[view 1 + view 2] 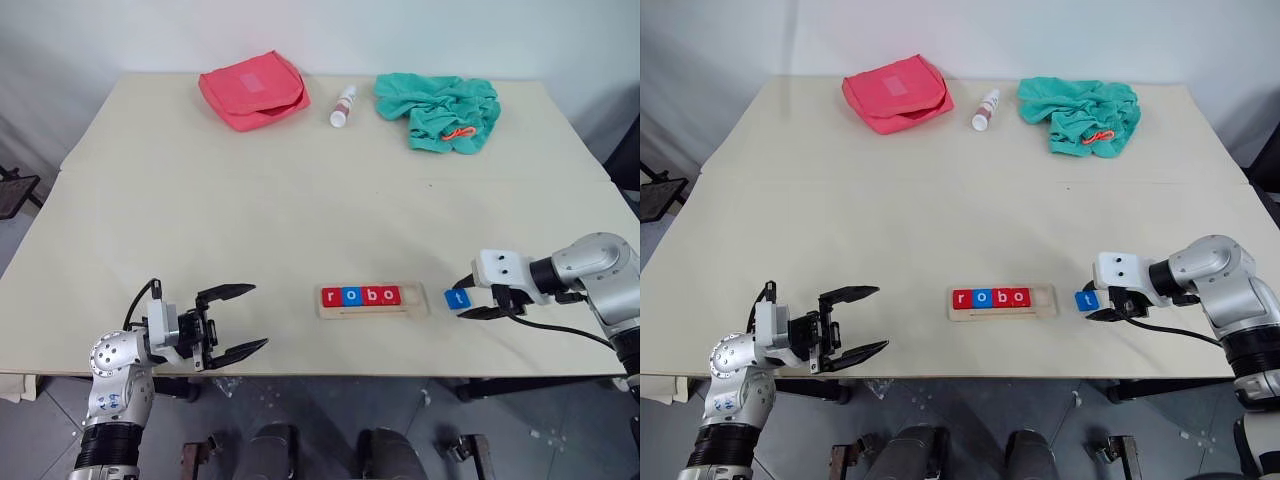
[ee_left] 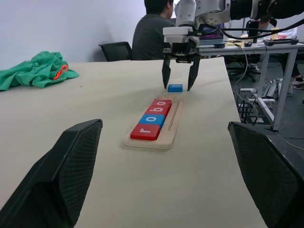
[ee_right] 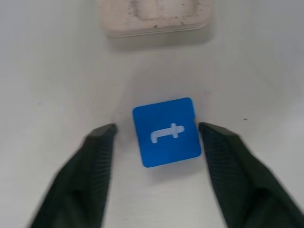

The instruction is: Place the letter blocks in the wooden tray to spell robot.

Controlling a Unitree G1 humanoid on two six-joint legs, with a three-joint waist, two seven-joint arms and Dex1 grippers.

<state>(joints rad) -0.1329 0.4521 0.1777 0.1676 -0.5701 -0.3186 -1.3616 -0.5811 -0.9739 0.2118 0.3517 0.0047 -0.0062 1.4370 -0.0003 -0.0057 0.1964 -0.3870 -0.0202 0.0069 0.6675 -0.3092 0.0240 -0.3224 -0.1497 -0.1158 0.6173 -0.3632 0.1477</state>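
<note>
Right wrist view: jaws straddle blue t block (image 3: 167,131), gap on left only

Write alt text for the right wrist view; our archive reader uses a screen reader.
A blue letter block marked t lies flat on the pale table between the open fingers of the right gripper, with a gap on the left side only. Beyond it sits the empty end of the wooden tray.
</note>
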